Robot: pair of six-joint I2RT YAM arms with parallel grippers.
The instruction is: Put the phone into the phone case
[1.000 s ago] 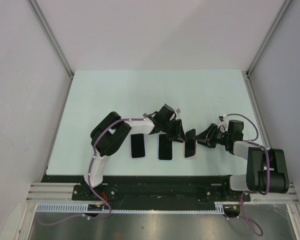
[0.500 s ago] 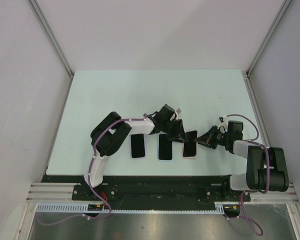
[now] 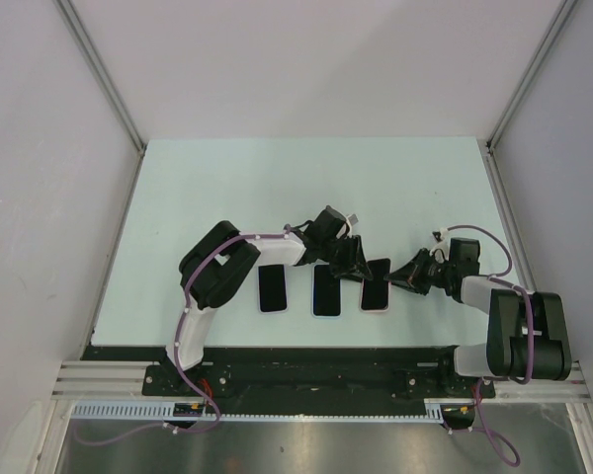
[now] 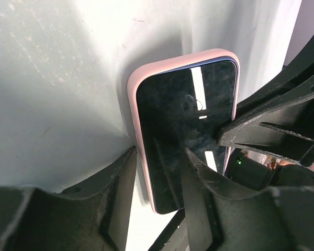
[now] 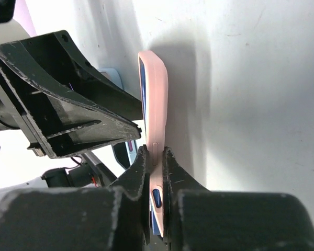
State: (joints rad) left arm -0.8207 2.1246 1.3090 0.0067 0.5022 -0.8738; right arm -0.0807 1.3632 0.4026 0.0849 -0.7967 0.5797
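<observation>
The phone, black screen up, sits inside the pink phone case, on the table right of centre. My left gripper is open astride the case's left long edge. One of its fingers is on the table beside the case and the other is over the screen; from above it is at the case's upper left. My right gripper is shut on the opposite long edge of the phone case, over its side buttons. It reaches in from the right.
Two more dark phones lie in a row left of the cased one. Both arms crowd the near middle of the pale table. Grey walls stand on the left, right and far sides.
The phone, earlier askew over the pink case, now lines up inside it. My right gripper has closed on the case's right edge. The left gripper has hardly moved.
</observation>
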